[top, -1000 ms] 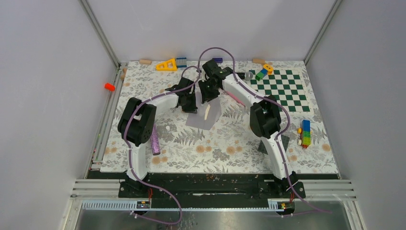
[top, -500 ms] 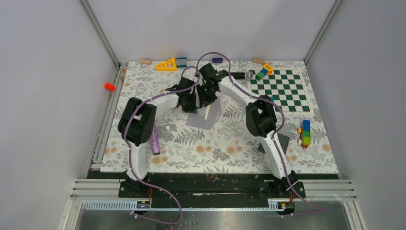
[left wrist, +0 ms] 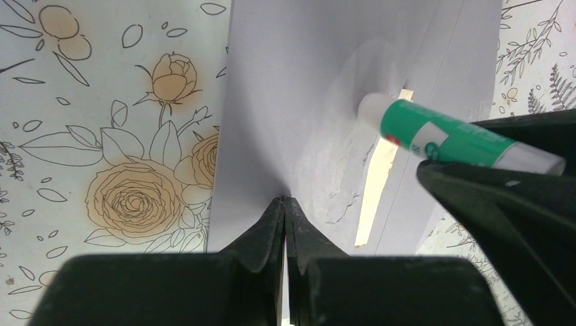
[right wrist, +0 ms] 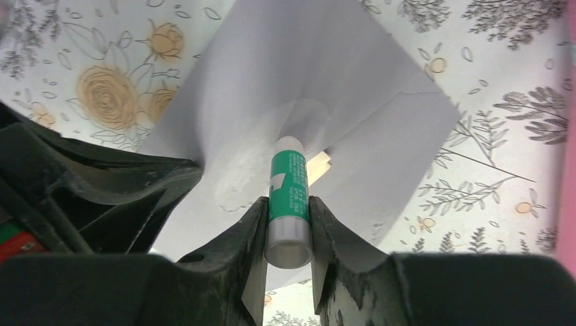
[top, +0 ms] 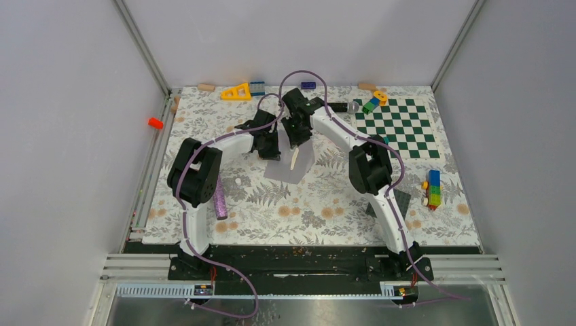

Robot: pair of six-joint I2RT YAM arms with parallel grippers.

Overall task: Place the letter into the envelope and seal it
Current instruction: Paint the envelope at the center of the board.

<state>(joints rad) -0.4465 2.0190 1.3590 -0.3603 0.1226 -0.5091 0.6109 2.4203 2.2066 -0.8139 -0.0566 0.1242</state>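
The light grey envelope (top: 289, 170) lies mid-table with its triangular flap (left wrist: 292, 81) raised. My left gripper (left wrist: 285, 200) (top: 272, 151) is shut, pinching the flap's edge, and the paper creases towards its tips. A thin tan strip of the letter (left wrist: 380, 176) (right wrist: 320, 161) shows in the envelope's mouth; the rest sits inside. My right gripper (right wrist: 287, 202) (top: 297, 139) is shut on a green-and-white glue stick (right wrist: 289, 190) (left wrist: 441, 136), whose white tip touches the flap's inner face, where the paper looks smeared.
A pink glittery cylinder (top: 220, 202) lies by the left arm's base. The green-and-white checkerboard (top: 401, 128) is at back right, with stacked toy bricks (top: 433, 188) to its near right. A yellow triangle (top: 236, 92) and small blocks line the back edge.
My right arm moved the glue stick a little over the flap, beside my left gripper. The left arm and the envelope stayed put.
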